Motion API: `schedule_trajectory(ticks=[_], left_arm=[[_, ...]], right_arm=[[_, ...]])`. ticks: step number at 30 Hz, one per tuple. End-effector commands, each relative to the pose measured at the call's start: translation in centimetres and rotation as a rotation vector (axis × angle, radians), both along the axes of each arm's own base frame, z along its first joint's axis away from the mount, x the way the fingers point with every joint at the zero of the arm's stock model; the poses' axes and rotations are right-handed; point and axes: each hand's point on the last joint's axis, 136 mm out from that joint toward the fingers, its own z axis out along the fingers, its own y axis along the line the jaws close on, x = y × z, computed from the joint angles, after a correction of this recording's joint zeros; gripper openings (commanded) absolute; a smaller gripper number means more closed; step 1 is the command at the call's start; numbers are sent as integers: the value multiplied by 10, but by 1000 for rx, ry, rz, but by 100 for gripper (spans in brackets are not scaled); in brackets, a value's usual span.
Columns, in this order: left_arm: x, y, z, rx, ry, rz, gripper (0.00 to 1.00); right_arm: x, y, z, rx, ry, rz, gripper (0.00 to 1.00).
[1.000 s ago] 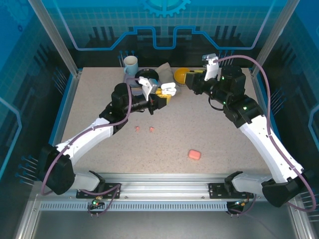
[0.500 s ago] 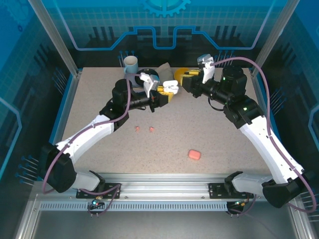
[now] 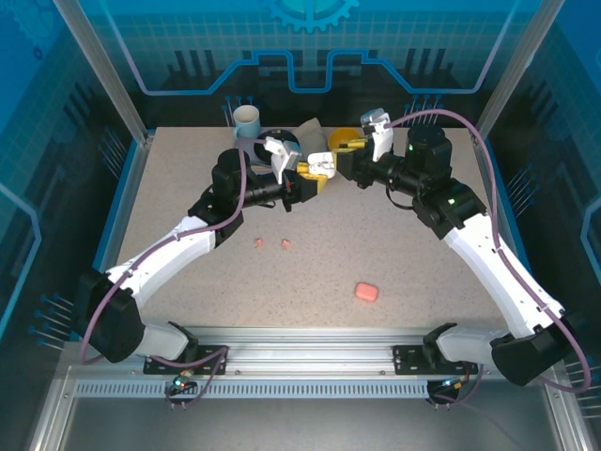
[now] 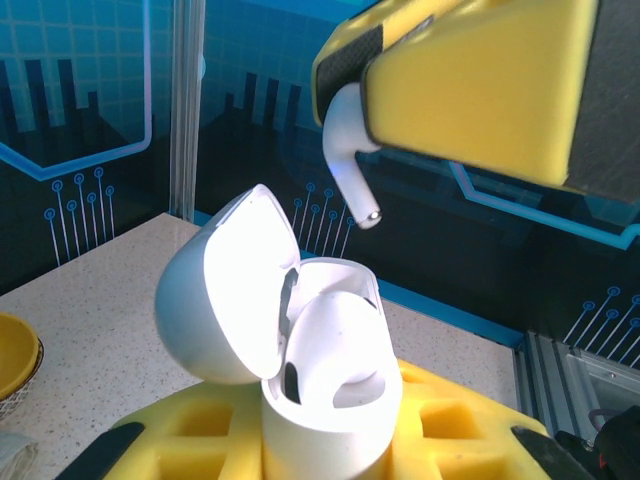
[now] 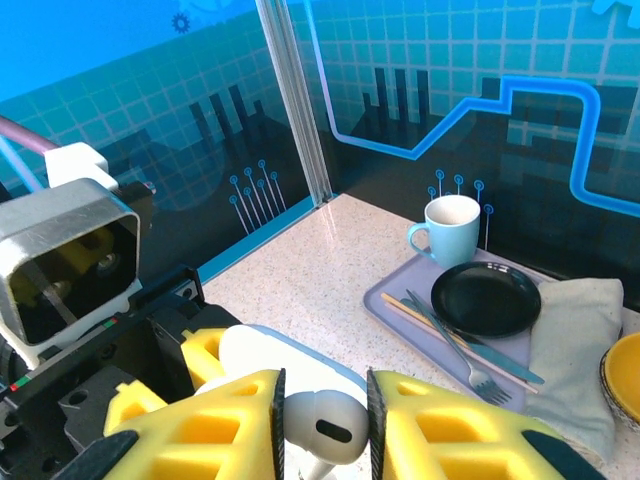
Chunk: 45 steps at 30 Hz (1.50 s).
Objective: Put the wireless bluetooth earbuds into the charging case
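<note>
With its lid hinged back, the white charging case (image 4: 330,370) stands upright between the left fingers (image 4: 150,440), which are clamped on its lower body. From the top camera the case (image 3: 320,167) is held off the table (image 3: 404,254).

Right fingers (image 5: 215,425) pinch a white earbud (image 5: 322,428) by its head. From the left wrist, that earbud (image 4: 347,150) hangs stem-down from the right fingers (image 4: 480,80), just above the case's open mouth and apart from it. I cannot tell whether the case's sockets are filled.

Two salmon-pink earbuds (image 3: 271,243) lie on the table, on the arm-base side of the case, close together. A salmon-pink case (image 3: 366,292) lies farther from the white case on that same side.

Beyond the white case, a tray (image 5: 392,300) carries a pale blue mug (image 5: 450,226), a black plate (image 5: 485,298) and a fork (image 5: 455,345). A grey cloth (image 5: 575,340) and a yellow bowl (image 5: 625,385) lie beside it.
</note>
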Motion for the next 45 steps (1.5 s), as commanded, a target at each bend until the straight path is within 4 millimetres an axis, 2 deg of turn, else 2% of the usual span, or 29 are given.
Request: schedule_trajectory(ticks=[1, 22, 29, 42, 45], left_arm=[[-3, -5, 14, -22, -29, -28, 0], [-3, -3, 16, -23, -41, -21, 0], [1, -2, 17, -32, -40, 2, 0], [8, -2, 14, -40, -33, 29, 0], [7, -2, 14, -40, -35, 29, 0]], right_arm=[[-4, 7, -4, -20, -7, 35, 28], [2, 13, -20, -33, 31, 37, 25], [-4, 15, -24, -54, 26, 51, 24], [-22, 33, -27, -120, -15, 85, 25], [-22, 34, -29, -125, -12, 86, 27]])
